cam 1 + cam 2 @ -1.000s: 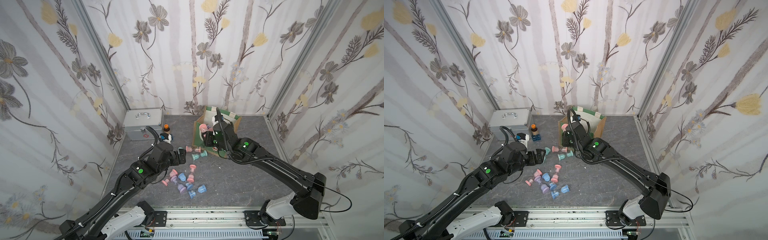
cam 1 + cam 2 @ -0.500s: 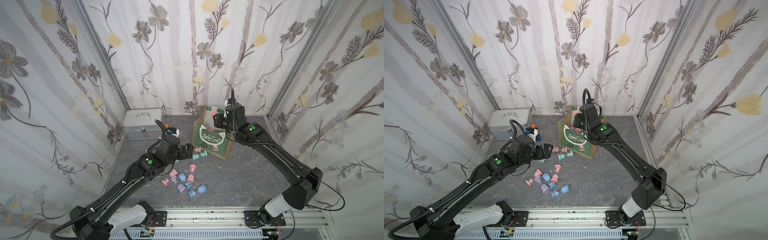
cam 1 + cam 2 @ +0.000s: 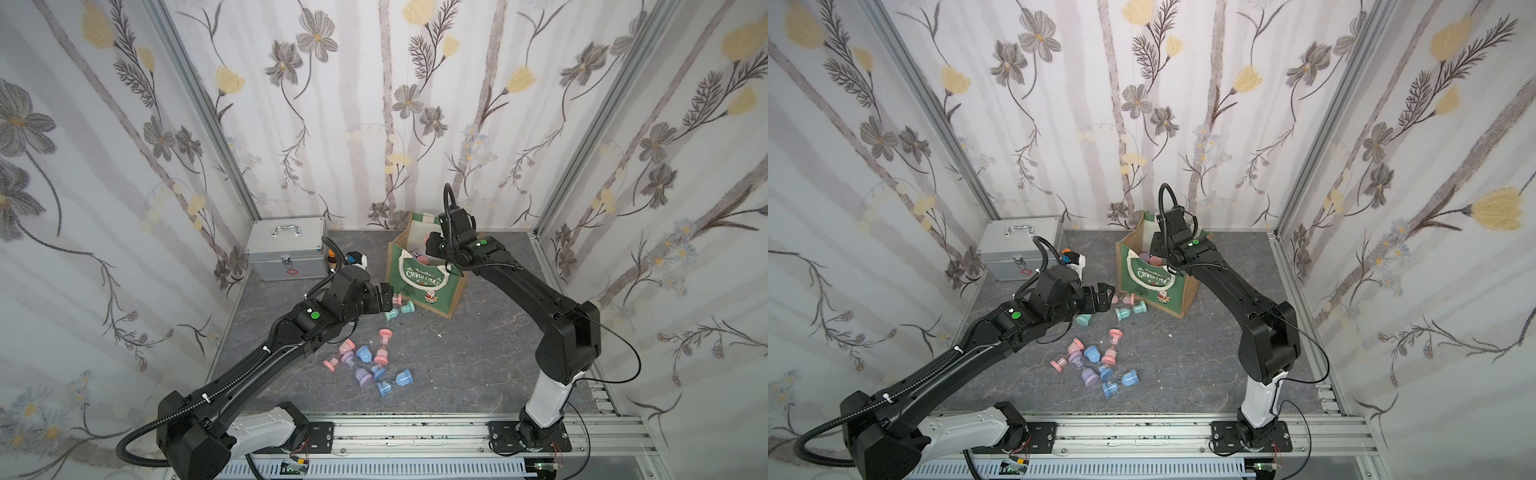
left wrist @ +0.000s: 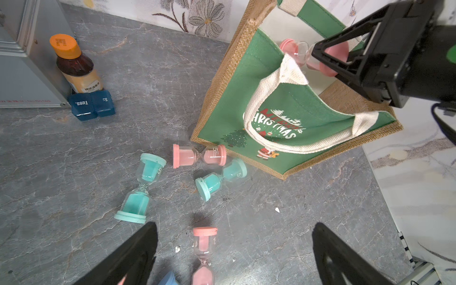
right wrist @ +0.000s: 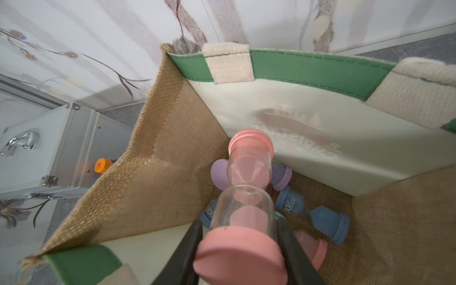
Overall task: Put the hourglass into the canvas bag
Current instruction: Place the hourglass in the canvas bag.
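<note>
Right gripper (image 5: 240, 244) clenched on pink hourglass (image 5: 249, 170), bulb by cap, above canvas bag (image 5: 170, 158). Likely light, slick, fragile glass; hold bulb, not neck. Left gripper (image 4: 234, 232) spread, empty.

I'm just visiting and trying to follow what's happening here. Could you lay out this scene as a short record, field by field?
Right end effector: shut on a pink hourglass, pointing it into the canvas bag's open mouth
Left end effector: open, empty, above loose hourglasses on the table
Already in bag: blue hourglasses, a purple one
By the left wall: silver case, orange-capped bottle, blue pill box
</note>
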